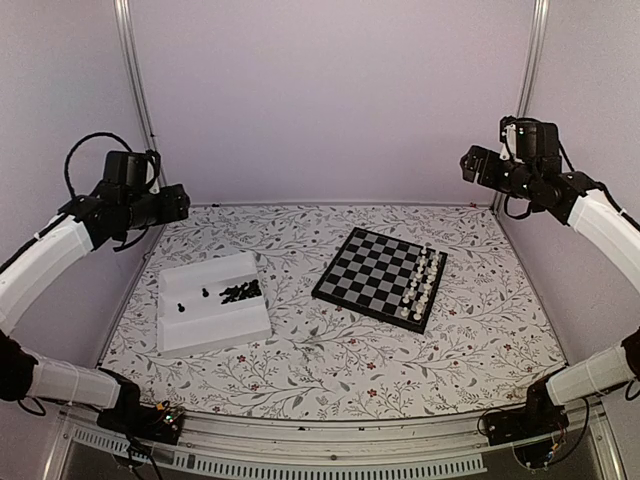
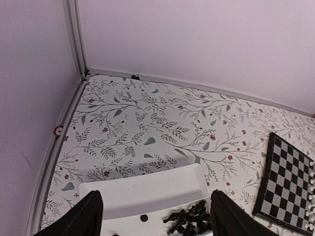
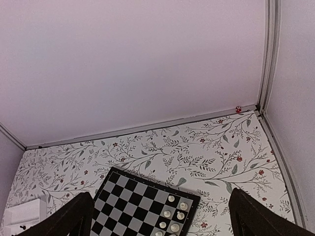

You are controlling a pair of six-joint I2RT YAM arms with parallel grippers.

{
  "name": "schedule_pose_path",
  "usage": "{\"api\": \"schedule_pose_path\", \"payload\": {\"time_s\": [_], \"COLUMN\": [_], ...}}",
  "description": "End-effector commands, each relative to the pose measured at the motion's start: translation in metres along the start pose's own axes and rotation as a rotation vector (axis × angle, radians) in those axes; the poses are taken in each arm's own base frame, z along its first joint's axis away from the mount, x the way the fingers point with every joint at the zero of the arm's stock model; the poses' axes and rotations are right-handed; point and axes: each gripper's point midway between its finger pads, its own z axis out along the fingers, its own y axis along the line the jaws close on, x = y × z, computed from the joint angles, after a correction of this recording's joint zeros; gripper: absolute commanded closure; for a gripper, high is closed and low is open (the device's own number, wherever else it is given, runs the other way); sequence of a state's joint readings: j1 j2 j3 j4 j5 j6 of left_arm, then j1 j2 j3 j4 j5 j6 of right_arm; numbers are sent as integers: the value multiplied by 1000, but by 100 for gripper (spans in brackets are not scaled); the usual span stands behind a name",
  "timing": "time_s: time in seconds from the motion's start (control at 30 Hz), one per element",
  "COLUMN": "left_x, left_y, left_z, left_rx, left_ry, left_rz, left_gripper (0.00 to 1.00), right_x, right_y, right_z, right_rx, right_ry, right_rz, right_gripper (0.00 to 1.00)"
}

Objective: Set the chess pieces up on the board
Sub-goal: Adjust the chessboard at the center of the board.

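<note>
The board (image 1: 365, 265) lies tilted right of centre, with white pieces (image 1: 422, 285) lined along its right side. The black chess pieces (image 1: 240, 292) lie heaped in a white tray (image 1: 215, 325), and two single ones (image 1: 205, 293) stand apart to their left. My left gripper (image 1: 180, 203) hangs high above the tray's far side, open and empty. In the left wrist view the heap (image 2: 192, 216) shows between the spread fingers of that gripper (image 2: 155, 199). My right gripper (image 1: 468, 163) is raised at the far right, open and empty, and looks down on the board (image 3: 133, 206).
The table has a floral cloth (image 1: 300, 350). Pale walls and metal corner posts (image 1: 135, 90) close it in. The tray (image 2: 147, 189) sits on the left half. In the right wrist view the white pieces (image 3: 172, 216) stand along the board's right side.
</note>
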State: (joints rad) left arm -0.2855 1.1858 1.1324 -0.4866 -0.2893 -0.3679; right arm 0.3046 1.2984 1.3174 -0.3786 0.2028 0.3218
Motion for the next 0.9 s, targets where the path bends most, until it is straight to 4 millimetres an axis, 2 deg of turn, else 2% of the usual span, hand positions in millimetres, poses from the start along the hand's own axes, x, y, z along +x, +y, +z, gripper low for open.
{"api": "schedule_pose_path", "payload": {"time_s": [0.0,0.1,0.17,0.37,0.57,0.73,0.87], "left_x": [-10,4,16,63,117,158,183], "left_y": [-52,-80,-99,-164,-216,-260,-281], "left_z": [1,9,14,23,41,54,72], "left_rx": [273,378,426,600,691,762,751], "left_ry": [17,93,135,276,426,532,598], "left_rz": [32,50,82,169,164,188,200], "left_gripper": [24,23,22,15,13,12,12], "right_x": [10,25,32,77,96,111,125], "right_y": [16,48,53,54,54,47,43], "right_z": [5,-3,-1,24,27,29,33], "right_rx": [-103,-305,-337,-344,-358,-327,-311], "right_ry": [33,76,115,301,366,417,465], "right_rz": [-57,-167,-168,-77,-41,-52,-51], "right_gripper": [1,1,2,12,15,15,16]}}
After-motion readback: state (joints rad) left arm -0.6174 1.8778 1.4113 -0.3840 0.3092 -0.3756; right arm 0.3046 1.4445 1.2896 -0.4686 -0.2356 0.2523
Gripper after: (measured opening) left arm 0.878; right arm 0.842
